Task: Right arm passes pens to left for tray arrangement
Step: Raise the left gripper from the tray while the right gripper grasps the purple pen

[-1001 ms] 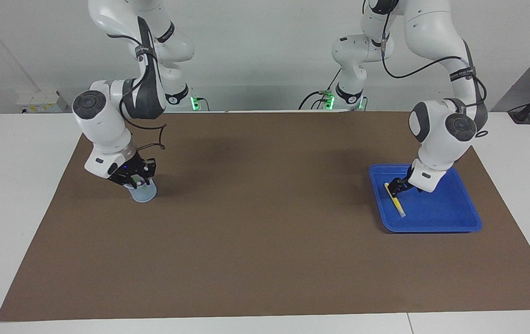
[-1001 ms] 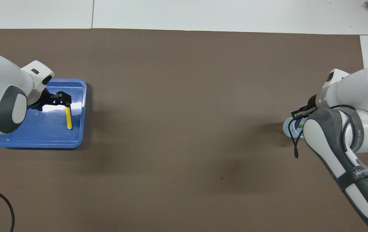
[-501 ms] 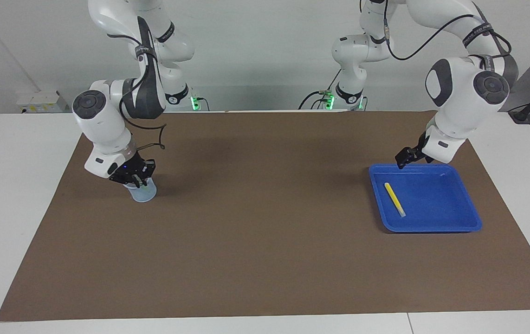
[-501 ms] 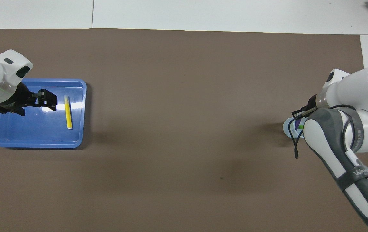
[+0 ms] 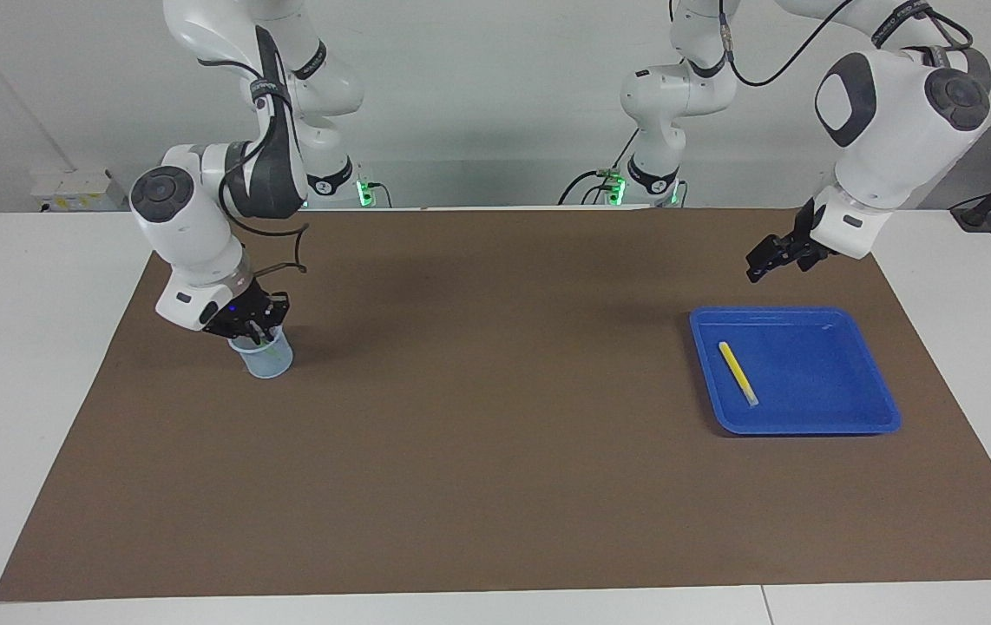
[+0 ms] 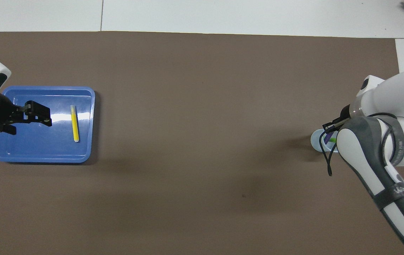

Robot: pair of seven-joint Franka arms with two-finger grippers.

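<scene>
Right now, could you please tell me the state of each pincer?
Left pincer: open, empty, raised over the tray.
Right pincer: shut at the cup; what it grips cannot be told.

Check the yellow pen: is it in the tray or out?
In. The yellow pen lies flat on the floor of the blue tray, inside the rim, with nothing touching it.
</scene>
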